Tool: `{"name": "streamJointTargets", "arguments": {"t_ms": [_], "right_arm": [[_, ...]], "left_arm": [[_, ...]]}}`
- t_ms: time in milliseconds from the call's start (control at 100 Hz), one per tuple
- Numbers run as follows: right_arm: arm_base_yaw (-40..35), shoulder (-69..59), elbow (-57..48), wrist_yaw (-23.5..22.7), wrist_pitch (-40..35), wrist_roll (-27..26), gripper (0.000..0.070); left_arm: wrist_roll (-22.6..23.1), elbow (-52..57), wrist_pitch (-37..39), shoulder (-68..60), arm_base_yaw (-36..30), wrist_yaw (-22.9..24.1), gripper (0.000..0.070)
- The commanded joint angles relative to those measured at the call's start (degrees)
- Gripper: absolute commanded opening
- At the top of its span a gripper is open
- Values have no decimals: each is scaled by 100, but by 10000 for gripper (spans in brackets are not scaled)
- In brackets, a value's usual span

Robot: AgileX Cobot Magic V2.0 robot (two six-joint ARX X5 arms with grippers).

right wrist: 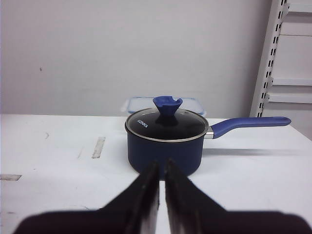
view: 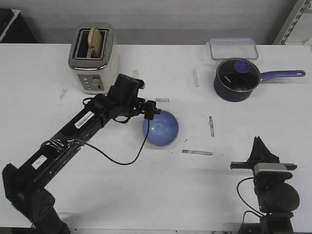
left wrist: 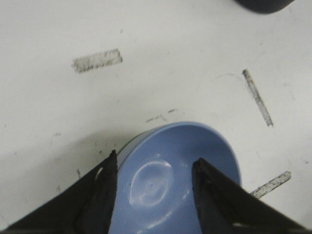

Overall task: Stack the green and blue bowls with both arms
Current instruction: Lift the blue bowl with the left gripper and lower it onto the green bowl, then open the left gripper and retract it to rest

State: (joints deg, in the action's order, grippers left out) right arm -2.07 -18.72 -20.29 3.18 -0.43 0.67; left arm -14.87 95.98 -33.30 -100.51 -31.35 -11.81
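Observation:
The blue bowl (view: pixel 161 128) sits upright on the white table, mid-table. In the left wrist view the blue bowl (left wrist: pixel 175 180) fills the space between the fingers. A thin pale green edge (left wrist: pixel 129 144) shows just under its rim, which seems to be the green bowl beneath it; the rest of the green bowl is hidden. My left gripper (view: pixel 152 110) (left wrist: pixel 156 162) is open well above the bowl, clear of its rim. My right gripper (view: pixel 258 142) (right wrist: pixel 162 165) is shut and empty near the front right of the table.
A dark blue lidded saucepan (view: pixel 237 79) (right wrist: pixel 165 141) with a long handle stands at the back right, a clear lidded box (view: pixel 233 48) behind it. A toaster (view: pixel 93 57) with bread is at the back left. Grey tape marks (view: pixel 197 152) dot the table.

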Motion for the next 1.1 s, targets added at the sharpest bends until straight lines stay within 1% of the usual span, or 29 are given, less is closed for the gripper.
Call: {"name": "streamJointTargets", "arguments": {"t_ms": [0, 100, 210, 330, 430, 500, 560, 610, 620, 720, 840, 1090], "right_arm": [[11, 2, -17, -11, 85, 24, 11], [11, 2, -17, -11, 85, 24, 11], [11, 2, -17, -11, 85, 24, 11], [11, 2, -17, -11, 85, 24, 11], [11, 2, -17, -11, 85, 24, 11], [11, 2, -17, -11, 85, 24, 11], [11, 2, -17, -11, 85, 24, 11], [11, 2, -17, -11, 85, 24, 11], [11, 2, -17, -13, 85, 24, 11], [11, 2, -17, -11, 85, 24, 11], [11, 2, -17, -11, 85, 24, 11], [11, 2, -17, -11, 85, 24, 11]], "left_arm": [[382, -116, 330, 122, -33, -4, 287], [595, -610, 1021, 507, -31, -2, 287], [962, -1340, 1814, 1014, -9, -2, 283], [1266, -2267, 2684, 1631, 68, 0, 263], [1316, -3073, 3368, 2190, 223, 4, 154], [1316, -3611, 3801, 2590, 343, 17, 103], [1316, -4050, 4124, 2924, 446, 146, 58], [1316, -4404, 4354, 3200, 520, 323, 1], [1314, -4474, 4395, 3254, 535, 354, 0], [1311, -5132, 4664, 3810, 776, 713, 0], [1311, -5829, 4669, 4496, 1169, 1025, 0], [1311, -7145, 4669, 6135, 2057, 1058, 1]]}}
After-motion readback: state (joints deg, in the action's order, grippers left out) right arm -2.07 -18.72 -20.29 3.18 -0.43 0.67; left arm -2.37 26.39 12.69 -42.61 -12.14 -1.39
